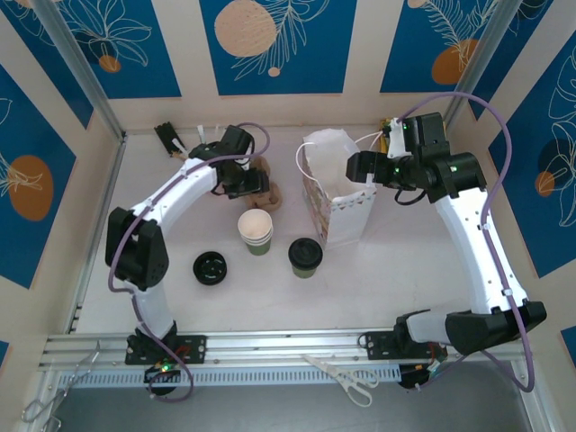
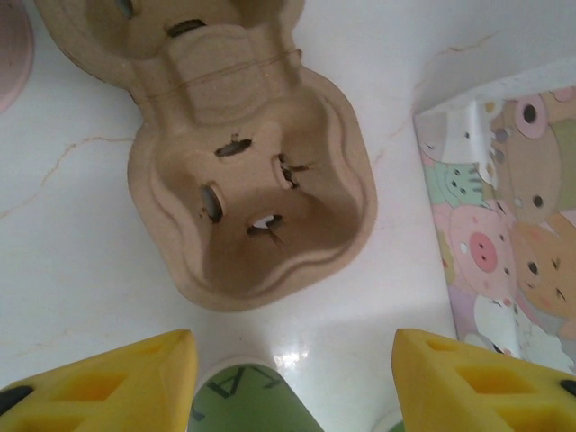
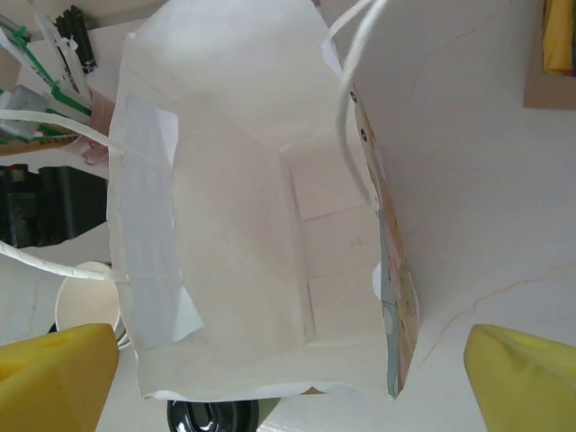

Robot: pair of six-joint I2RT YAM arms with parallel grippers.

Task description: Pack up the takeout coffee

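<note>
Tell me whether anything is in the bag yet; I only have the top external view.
Observer: The right wrist camera looks straight down into the white bag; no cup is on its floor.
Operator: How do the right fingers stand?
Observer: The right gripper is open, its fingers spread wide.
Operator: What is the left arm facing?
Observer: The left gripper is open, facing a brown pulp cup carrier; the carrier's nearest well holds nothing.
</note>
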